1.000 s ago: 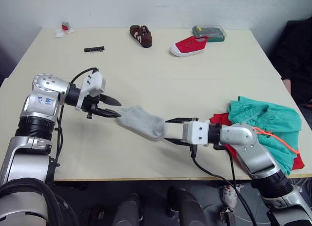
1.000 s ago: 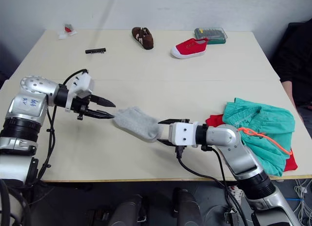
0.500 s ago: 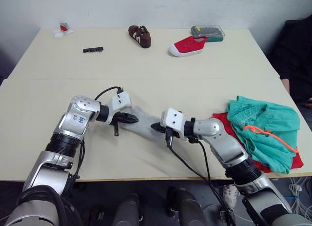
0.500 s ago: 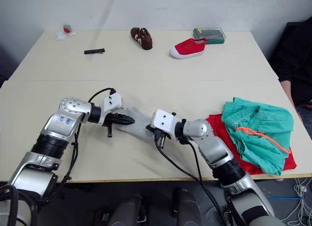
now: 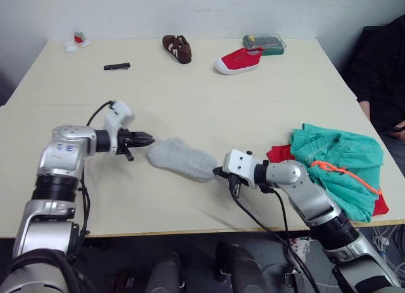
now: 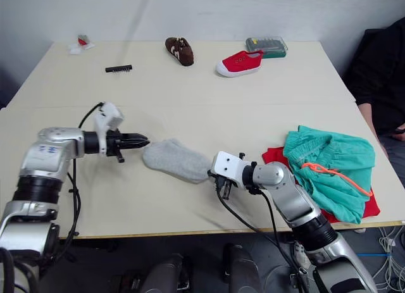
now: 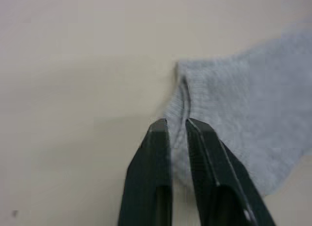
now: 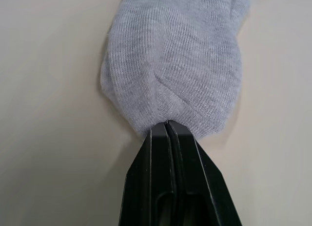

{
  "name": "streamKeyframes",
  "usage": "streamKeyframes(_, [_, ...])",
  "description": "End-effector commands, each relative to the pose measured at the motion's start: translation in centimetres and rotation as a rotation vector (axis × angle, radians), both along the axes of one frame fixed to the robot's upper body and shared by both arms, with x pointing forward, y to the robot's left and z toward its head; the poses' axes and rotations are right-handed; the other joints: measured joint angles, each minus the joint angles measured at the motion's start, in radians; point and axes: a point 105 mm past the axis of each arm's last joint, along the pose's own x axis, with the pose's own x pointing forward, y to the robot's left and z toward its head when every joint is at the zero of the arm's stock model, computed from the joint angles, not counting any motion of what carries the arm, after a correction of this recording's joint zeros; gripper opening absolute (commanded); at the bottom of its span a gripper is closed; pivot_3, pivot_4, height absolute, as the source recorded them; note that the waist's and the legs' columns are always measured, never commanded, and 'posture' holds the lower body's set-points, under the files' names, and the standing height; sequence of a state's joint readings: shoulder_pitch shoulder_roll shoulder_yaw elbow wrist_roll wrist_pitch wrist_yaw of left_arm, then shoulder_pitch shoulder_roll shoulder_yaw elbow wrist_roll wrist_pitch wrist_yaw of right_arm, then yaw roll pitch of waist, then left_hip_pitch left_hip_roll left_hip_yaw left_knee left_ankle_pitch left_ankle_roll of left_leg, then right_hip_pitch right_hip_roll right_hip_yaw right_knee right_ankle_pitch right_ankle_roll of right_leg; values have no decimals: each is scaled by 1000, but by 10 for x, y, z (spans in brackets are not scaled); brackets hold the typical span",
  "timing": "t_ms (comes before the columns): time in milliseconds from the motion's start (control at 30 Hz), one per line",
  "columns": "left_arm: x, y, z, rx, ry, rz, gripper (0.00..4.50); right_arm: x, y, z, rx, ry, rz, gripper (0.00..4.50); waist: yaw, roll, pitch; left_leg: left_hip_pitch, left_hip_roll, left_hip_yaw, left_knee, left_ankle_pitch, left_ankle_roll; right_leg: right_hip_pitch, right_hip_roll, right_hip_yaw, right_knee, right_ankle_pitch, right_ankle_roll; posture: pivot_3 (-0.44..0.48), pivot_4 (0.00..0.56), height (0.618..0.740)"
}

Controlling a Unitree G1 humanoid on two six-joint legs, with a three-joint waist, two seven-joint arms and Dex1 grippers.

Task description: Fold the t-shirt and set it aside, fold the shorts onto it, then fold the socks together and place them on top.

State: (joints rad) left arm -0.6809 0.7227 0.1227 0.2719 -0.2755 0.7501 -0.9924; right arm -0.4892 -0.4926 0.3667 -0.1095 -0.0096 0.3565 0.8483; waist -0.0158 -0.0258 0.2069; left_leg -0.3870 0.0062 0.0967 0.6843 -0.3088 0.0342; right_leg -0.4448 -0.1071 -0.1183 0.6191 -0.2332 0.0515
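The grey socks (image 5: 181,159) lie as one flat bundle near the table's front, between my two grippers. My left gripper (image 5: 149,140) hovers at the bundle's left end, its fingers (image 7: 158,138) a narrow gap apart with no cloth pinched between them. At the right end my right gripper (image 5: 218,173) is shut, and the knit bunches into its tips (image 8: 167,123). Off to the right the teal shorts (image 5: 338,159) lie crumpled on the red t-shirt (image 5: 279,153), which shows at their edges.
Along the far side of the table (image 5: 209,103) sit a red shoe (image 5: 240,59), a brown shoe (image 5: 176,47), a green case (image 5: 264,43), a black strip (image 5: 117,66) and a small red-and-white item (image 5: 76,40). A person in dark clothes (image 5: 383,71) sits at the right edge.
Half a second ago both grippers closed at the two ends of the socks. They have since drawn apart, and the left fingers have parted.
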Motion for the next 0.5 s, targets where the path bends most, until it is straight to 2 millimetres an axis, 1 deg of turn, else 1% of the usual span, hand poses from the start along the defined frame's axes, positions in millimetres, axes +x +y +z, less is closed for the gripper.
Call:
streamKeyframes(33, [-19, 6, 22, -60, -54, 44, 2089, 6, 10, 39, 136, -37, -11, 0, -2, 0, 0, 0, 0, 0, 0, 0, 0, 0, 0, 0, 0, 0, 0, 0, 150, 740])
streamKeyframes(100, [-28, -6, 30, -38, -125, -28, 2716, 4, 16, 56, 200, -27, 11, 0, -1, 0, 0, 0, 0, 0, 0, 0, 0, 0, 0, 0, 0, 0, 0, 0, 150, 740])
streamKeyframes(133, [-31, -12, 32, -36, -142, -58, 3009, 4, 18, 59, 212, -21, 16, 0, 3, 0, 0, 0, 0, -1, 0, 0, -1, 0, 0, 0, 0, 0, 0, 0, 150, 740])
streamKeyframes(200, [-31, -32, 25, 31, -162, -152, 3635, 4, 26, 58, 185, -28, 51, 0, 14, 0, 0, 0, 0, -1, 0, 0, -1, 0, -1, 0, 0, 0, 0, 0, 150, 740])
streamKeyframes(233, [-30, -38, 21, 58, -168, -179, 3901, 4, 29, 57, 169, -32, 65, 0, 18, 0, 0, 0, -1, -1, 0, -1, -2, 0, -1, 0, -1, 0, -1, 0, 150, 740])
streamKeyframes(267, [-26, -47, 16, 93, -179, -221, 3896, 5, 33, 53, 143, -38, 79, 0, 19, 0, 0, 0, -2, -1, 0, -1, -2, 0, -2, 0, -1, 0, -1, 0, 150, 740])
streamKeyframes(333, [-20, -63, 6, 161, -205, -304, 3678, 10, 39, 46, 114, -42, 88, 0, 18, 0, 0, 0, -3, -1, 0, -1, -1, 0, -3, 0, -1, 0, -1, 0, 150, 740])
streamKeyframes(433, [-13, -81, -7, 238, -236, -428, 2768, 17, 43, 40, 76, -49, 81, 0, 13, 0, 0, -1, -4, 0, 0, -1, 0, 0, -3, 0, 0, 0, 0, 0, 150, 740])
streamKeyframes(500, [-10, -87, -12, 263, -245, -498, 2204, 17, 42, 44, 92, -40, 66, 0, 13, 0, 0, -1, -4, 0, -1, -1, 0, -1, -3, -1, 0, 0, 0, 0, 150, 740])
